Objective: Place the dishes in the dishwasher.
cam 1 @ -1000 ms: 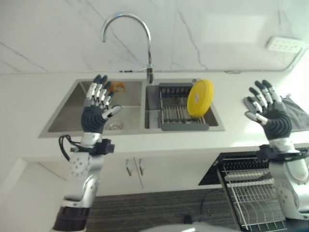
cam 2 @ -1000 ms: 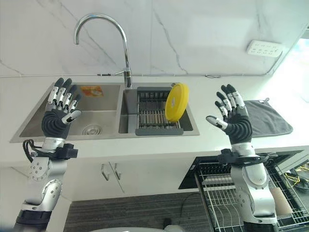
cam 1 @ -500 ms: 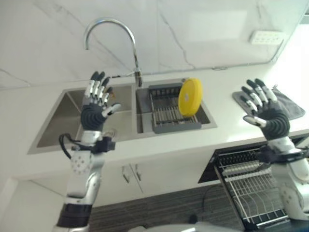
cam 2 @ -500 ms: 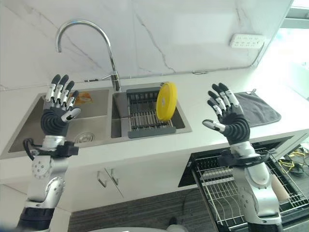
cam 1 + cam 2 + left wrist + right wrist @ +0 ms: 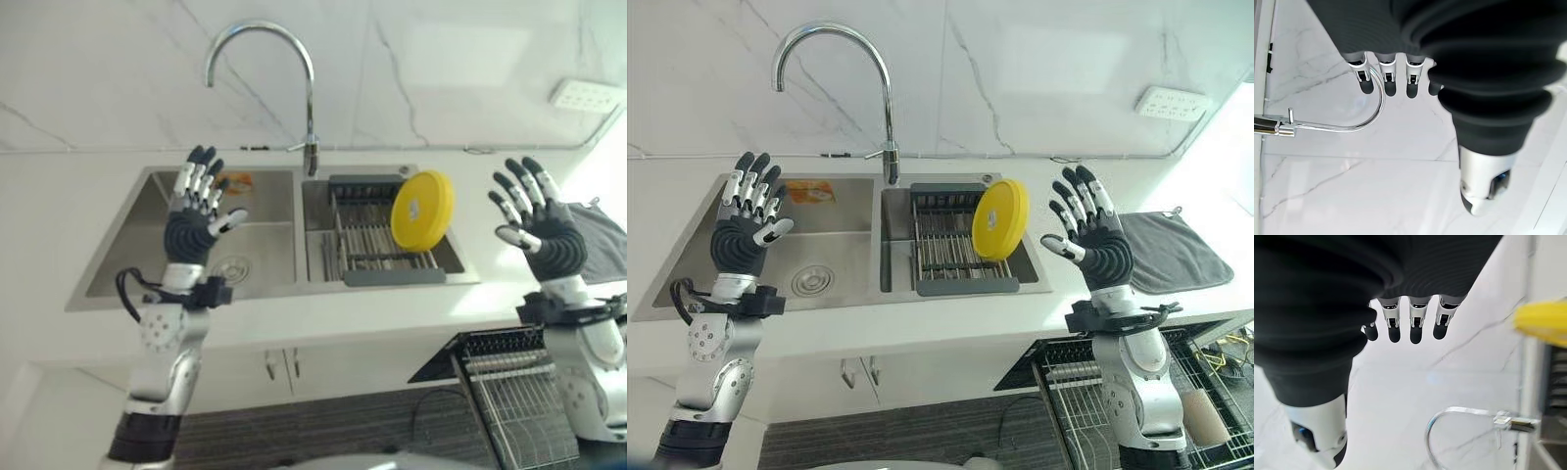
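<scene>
Both your hands are raised and empty: the left hand [image 5: 747,235] is over the left basin of the sink [image 5: 686,284], the right hand [image 5: 1093,240] over the worktop [image 5: 921,328] beside the right basin, fingers straight and spread on each. The yellow plate [image 5: 1000,219] stands on edge in the dark drying rack [image 5: 945,245] in the right basin, leaning against its far right side. Your main risk is the pick-up: a plate on edge may tip or slide along the rack wires if your fingers push its face before the thumb closes behind it. The faucet [image 5: 884,117] arches close by, so a wide reach could clip it. The dishwasher rack [image 5: 1087,411] sits low at your right; I can't tell how much of it is free, so a blind lowering could knock the plate on its wires.
</scene>
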Tool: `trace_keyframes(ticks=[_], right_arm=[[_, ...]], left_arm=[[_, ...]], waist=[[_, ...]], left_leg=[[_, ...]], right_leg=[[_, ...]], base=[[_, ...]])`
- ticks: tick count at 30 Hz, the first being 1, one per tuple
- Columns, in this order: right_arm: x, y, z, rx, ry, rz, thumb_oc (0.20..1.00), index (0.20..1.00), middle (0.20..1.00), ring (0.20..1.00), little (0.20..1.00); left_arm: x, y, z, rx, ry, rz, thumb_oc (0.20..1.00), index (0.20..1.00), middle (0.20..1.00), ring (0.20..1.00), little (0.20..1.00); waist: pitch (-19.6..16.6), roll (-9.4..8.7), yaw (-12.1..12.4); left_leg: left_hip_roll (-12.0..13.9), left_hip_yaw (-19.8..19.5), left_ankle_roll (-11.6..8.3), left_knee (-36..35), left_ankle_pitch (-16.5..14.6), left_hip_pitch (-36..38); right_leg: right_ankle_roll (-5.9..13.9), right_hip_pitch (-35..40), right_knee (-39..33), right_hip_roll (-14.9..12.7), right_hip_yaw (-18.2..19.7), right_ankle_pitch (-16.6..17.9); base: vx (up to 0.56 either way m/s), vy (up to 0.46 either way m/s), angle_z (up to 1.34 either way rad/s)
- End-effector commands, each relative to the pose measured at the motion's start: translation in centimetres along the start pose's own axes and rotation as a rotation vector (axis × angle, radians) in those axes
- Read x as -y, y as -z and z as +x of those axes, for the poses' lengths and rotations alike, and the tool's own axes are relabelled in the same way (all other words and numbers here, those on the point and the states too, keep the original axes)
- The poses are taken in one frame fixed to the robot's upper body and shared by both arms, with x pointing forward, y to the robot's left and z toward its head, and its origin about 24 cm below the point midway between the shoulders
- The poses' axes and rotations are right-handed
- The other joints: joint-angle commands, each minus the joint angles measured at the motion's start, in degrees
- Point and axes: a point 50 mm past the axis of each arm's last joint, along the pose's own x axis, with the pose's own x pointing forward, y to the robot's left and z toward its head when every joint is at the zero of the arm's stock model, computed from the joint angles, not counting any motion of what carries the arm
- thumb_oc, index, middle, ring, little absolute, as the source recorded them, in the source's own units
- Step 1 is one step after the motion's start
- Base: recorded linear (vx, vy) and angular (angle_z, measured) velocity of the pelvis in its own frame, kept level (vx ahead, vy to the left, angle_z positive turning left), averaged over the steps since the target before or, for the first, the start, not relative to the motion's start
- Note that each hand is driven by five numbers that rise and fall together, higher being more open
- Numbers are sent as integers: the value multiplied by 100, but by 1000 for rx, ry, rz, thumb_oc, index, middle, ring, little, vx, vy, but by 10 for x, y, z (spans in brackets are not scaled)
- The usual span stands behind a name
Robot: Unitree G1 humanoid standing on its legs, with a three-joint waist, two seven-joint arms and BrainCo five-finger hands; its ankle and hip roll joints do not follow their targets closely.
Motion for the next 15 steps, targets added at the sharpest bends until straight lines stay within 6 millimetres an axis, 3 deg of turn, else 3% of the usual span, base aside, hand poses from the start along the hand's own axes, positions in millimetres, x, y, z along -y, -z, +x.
trace_keyframes(ticks=[1,3,7,11,15], right_arm=[[-17,-22,14,153,-94,37,1000,1000,1000,1000,1000],[-24,-20,22,156,-116,57,1000,1000,1000,1000,1000],[-15,-22,27,128,-93,55,1000,1000,1000,1000,1000],[-14,-29,33,124,-80,25,1000,1000,1000,1000,1000],[-15,-29,34,120,-80,19,1000,1000,1000,1000,1000]], left_arm=[[10,-24,8,123,81,71,1000,1000,1000,1000,1000],[10,-26,12,138,68,76,1000,1000,1000,1000,1000],[11,-25,14,135,61,62,1000,1000,1000,1000,1000],[11,-20,9,109,38,29,1000,1000,1000,1000,1000],[11,-19,9,108,43,25,1000,1000,1000,1000,1000]], waist=[[-15,-87,120],[84,-107,76],[-26,-100,2],[-144,-3,-15],[-162,66,-48]], left_leg=[[27,-271,-123,17,-8,-82],[142,-167,-193,17,-101,61],[509,58,-323,17,10,87],[773,242,-500,17,167,127],[842,238,-568,17,209,113]], right_leg=[[1,400,-793,-195,-469,352],[128,226,-1094,-363,-551,832],[79,520,-1346,-55,-580,229],[-166,700,-1346,213,-458,-76],[-201,746,-1346,246,-484,-151]], base=[[15,-341,-24],[6,-402,-29],[1,-341,28],[39,-252,-6],[-4,-53,-6]])
